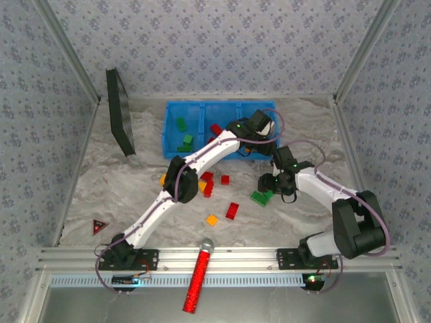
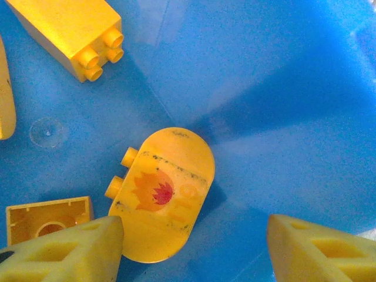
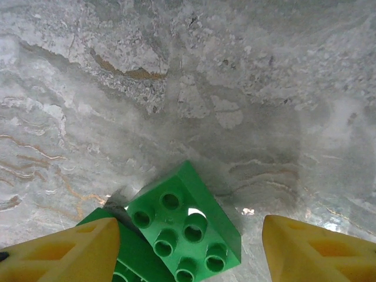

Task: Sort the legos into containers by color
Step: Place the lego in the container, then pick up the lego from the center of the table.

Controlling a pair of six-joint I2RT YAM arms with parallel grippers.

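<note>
Marbled grey surface [image 1: 135,195]. Blue tray [image 1: 170,134] at far centre. Left fingers [image 2: 64,252] spread wide, empty, over right compartment above rounded yellow brick [image 2: 164,194]. Right fingers [image 3: 64,249] wide, straddling green brick [image 3: 185,226] on surface, right of centre. Red bricks [image 1: 232,210] loose mid-surface.

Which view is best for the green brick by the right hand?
Right wrist: the green brick sits close and sharp, overlapping a second green piece. Top external shows it small beside the right hand. Left wrist faces yellow bricks in the tray.
</note>
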